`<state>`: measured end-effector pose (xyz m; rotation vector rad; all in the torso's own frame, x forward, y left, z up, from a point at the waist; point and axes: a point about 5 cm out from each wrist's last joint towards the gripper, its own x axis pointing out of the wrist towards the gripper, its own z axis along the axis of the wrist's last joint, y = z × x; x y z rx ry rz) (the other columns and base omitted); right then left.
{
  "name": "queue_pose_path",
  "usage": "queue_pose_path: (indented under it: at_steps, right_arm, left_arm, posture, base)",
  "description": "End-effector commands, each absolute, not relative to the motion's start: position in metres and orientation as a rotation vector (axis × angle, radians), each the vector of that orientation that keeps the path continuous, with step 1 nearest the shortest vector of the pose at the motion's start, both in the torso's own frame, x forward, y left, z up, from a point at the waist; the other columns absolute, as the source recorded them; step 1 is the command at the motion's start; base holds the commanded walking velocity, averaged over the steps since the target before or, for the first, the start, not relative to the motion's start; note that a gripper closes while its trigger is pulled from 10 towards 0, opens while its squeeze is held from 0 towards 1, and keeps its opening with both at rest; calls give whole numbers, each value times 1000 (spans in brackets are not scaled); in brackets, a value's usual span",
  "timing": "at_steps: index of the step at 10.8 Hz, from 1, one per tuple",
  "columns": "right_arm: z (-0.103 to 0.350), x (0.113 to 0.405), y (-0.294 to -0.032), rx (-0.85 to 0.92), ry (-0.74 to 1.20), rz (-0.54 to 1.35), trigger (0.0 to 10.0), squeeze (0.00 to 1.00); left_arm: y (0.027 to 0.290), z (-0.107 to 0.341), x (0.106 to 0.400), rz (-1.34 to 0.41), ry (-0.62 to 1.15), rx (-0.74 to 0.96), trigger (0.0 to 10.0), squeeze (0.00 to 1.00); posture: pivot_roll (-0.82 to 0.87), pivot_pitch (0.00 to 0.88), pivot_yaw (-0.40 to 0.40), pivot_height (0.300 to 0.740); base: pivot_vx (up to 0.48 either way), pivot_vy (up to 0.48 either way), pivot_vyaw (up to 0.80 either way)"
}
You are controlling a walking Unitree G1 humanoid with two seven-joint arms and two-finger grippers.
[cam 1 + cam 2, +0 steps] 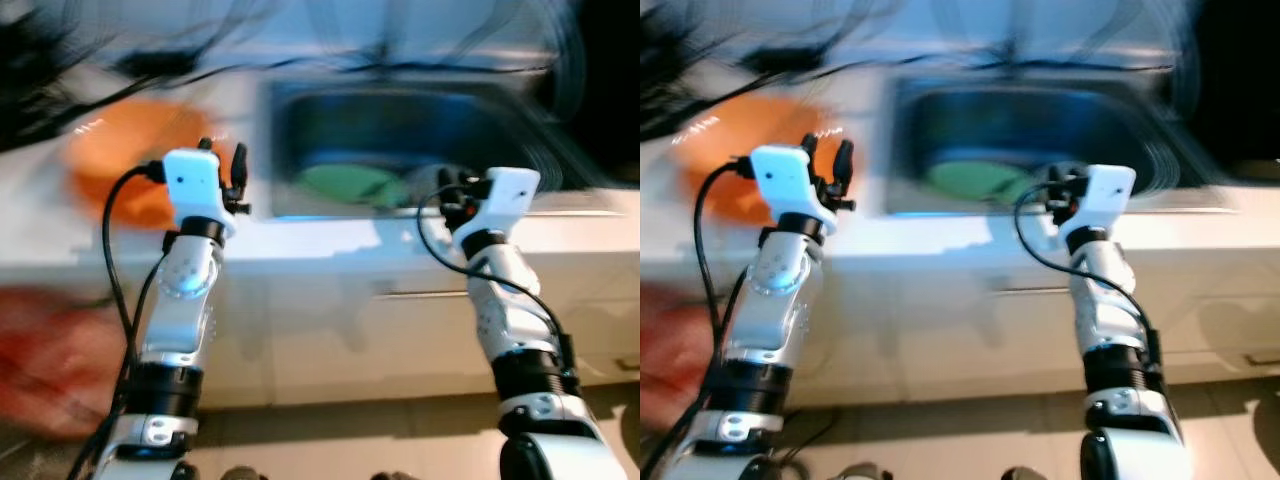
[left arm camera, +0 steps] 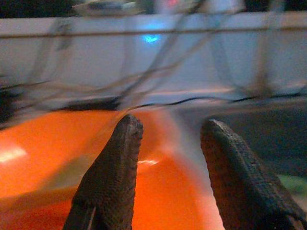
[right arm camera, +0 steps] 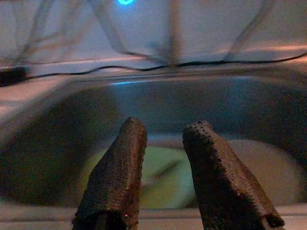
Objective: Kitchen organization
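Both empty, parted: left end effector (image 2: 170,158) over orange bowl (image 2: 48,163), right end effector (image 3: 163,158) facing sink (image 3: 192,110) holding green plate (image 3: 163,177)

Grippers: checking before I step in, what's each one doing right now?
Left gripper: open, empty, above the orange bowl.
Right gripper: open, empty, facing the sink.

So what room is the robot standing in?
Most likely a kitchen, though the picture is blurry. A white counter runs in front of the robot, with a metal sink set into it, something green lying inside, and an orange bowl-like thing beside it.
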<state>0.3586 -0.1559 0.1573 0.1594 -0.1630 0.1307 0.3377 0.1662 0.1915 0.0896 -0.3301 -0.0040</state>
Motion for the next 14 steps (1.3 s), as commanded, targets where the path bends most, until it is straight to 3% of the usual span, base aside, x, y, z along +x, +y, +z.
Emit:
queue_pose_path:
  at_steps: [1, 6, 14]
  right_arm:
    - [160, 359, -163, 150, -169, 115, 10000, 0]
    - [162, 359, -162, 150, -178, 120, 10000, 0]
    - [161, 359, -160, 151, -174, 130, 10000, 0]
  left_arm:
    - [158, 195, 338, -31, -343, 92, 10000, 0]
    - [157, 208, 339, -33, -389, 104, 10000, 0]
    - [157, 210, 338, -31, -395, 123, 10000, 0]
  posture:
    - [58, 76, -27, 740]
    - [60, 70, -25, 740]
    - [62, 76, -25, 740]
  base:
    - [0, 0, 0]
    - [0, 0, 0]
    - [280, 0, 0]
